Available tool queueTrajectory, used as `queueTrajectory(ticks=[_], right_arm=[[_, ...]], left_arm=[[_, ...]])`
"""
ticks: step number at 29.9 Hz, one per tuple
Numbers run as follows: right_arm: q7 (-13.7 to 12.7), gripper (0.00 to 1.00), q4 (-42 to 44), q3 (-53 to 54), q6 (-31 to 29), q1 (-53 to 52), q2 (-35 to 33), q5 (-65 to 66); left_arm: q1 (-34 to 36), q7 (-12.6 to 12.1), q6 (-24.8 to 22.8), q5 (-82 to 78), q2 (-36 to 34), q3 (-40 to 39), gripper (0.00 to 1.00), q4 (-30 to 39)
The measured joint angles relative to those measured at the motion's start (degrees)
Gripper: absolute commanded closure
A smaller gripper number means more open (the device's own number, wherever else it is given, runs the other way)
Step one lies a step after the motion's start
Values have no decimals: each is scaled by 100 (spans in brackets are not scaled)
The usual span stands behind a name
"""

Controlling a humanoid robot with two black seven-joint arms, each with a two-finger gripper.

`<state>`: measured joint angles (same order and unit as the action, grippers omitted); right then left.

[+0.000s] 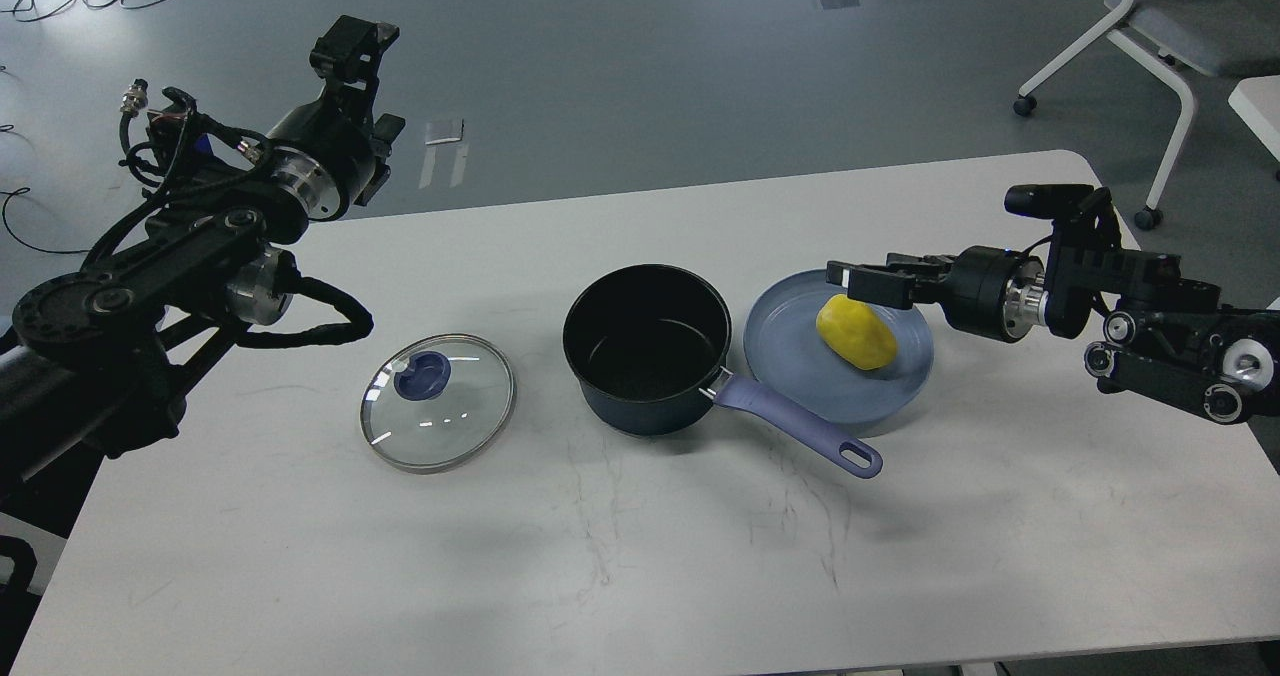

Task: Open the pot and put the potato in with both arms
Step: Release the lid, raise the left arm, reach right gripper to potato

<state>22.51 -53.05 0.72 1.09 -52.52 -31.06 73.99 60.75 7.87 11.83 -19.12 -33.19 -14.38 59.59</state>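
Observation:
The dark navy pot [647,348] stands open at the table's middle, its purple handle [800,426] pointing front right, and it is empty inside. Its glass lid [438,402] with the purple knob lies flat on the table to the pot's left. The yellow potato [855,331] lies on a blue-grey plate [780,356] right of the pot. My right gripper [850,278] reaches in from the right, its tips just above the potato's upper left end; its fingers overlap in view. My left gripper [368,86] is open and empty, raised high beyond the table's back left edge.
The white table's [640,556] front half is bare. A white chair [1150,36] stands on the floor at the back right. Cables lie on the floor at the back left.

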Motion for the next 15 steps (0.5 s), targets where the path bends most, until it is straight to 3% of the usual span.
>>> queueTrajectory(ticks=[5,9,10,11,13,15], right_arm=[[432,11,360,-292,118,42,23,550],[539,12,749,-624,479,35,262,762],[544,15,880,-714,578,17,405,781],[548,27,975,-780,637,4,518,790],[551,38,1122,-903,706,-19,677,798],[551,38,1205,-1045,745,-32,759,800]], left_arm=[[-113,-2,28,-11,-12,10,1,-1],[-122,-1,45,-12,-43,9,2,0],[-122,0,47,-12,-47,9,1,0],[-122,1,49,-12,-53,9,2,1],[-122,4,55,-13,-64,8,2,1],[-122,11,57,-14,-66,7,2,4]])
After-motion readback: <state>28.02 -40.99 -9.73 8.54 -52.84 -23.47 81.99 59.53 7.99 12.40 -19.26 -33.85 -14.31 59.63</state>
